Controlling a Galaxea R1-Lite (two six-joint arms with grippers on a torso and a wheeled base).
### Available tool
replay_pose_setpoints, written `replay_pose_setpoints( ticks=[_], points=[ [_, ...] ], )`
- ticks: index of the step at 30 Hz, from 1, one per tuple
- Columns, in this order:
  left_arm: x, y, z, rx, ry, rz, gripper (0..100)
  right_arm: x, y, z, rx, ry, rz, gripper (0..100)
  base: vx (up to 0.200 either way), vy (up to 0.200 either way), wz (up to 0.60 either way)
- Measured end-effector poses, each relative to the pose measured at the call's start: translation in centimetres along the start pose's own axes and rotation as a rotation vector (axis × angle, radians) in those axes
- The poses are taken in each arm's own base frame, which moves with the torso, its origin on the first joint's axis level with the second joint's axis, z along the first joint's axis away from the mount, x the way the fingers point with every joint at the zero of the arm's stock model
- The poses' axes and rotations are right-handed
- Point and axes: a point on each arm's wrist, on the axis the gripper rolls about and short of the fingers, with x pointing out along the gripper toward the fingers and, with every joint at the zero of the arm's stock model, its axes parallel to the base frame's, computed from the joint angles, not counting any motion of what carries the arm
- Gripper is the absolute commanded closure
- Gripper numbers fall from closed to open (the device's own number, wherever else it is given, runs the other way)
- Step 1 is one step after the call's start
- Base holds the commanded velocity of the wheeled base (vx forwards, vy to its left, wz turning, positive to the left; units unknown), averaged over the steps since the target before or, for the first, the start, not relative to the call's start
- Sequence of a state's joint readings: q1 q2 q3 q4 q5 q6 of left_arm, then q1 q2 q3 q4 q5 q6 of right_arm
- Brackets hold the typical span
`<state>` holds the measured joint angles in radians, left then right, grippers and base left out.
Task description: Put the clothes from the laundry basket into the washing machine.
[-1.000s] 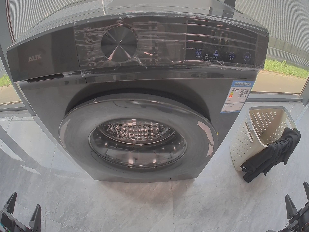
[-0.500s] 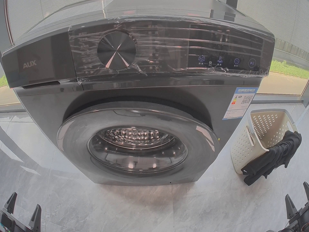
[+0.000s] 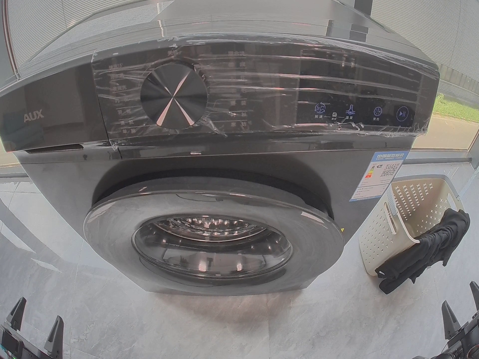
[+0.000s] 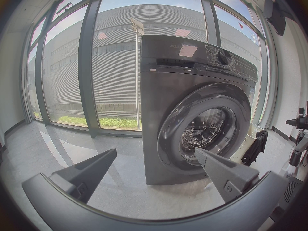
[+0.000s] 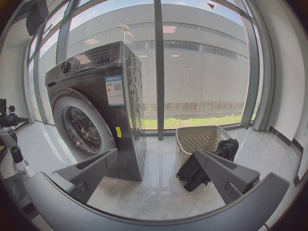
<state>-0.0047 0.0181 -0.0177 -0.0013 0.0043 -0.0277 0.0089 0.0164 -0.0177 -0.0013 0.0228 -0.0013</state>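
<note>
In the head view, you see the washing machine point(image 3: 279, 175) straight ahead of both end effectors. Its round door point(image 3: 214, 235) looks closed to me. The left end effector point(image 3: 39, 310) and the right end effector point(image 3: 459, 295) are low over the floor point(image 3: 249, 325), with fingers apart, and they hold nothing. Ahead of the right end effector, well apart from it, stands the white laundry basket point(image 3: 379, 230), just beside the machine. A black garment point(image 3: 424, 250) hangs over its rim, one part inside and one part down the outer wall to the floor.

In the left wrist view, the left end effector point(image 4: 155, 151) is wide open and empty. The door point(image 4: 179, 125) is in front of it, apart from it, and the drum point(image 4: 205, 129) behind it seems empty.

In the right wrist view, the right end effector point(image 5: 155, 151) is also wide open and empty. The laundry basket point(image 5: 199, 138) with the black garment point(image 5: 189, 174) is ahead of it, not touched.

My judgement is that nothing of the task is done yet. You have to open the door, take the black garment and put it into the drum. I cannot tell whether more clothes lie deeper in the laundry basket.
</note>
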Motion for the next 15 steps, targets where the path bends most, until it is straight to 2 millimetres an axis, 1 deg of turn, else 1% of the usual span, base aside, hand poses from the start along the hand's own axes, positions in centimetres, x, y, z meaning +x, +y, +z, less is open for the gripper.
replay_pose_setpoints(
  ticks=[9,15],
  points=[
    [0.00,0.00,0.00,0.001,0.000,0.000,0,0.00,0.00,0.00,0.000,0.000,0.000,0,0.000,0.200,0.00],
    [0.00,0.00,0.00,0.003,0.000,0.001,0,0.00,0.00,0.00,0.000,0.000,0.000,0,0.000,0.000,0.00]
  ],
)
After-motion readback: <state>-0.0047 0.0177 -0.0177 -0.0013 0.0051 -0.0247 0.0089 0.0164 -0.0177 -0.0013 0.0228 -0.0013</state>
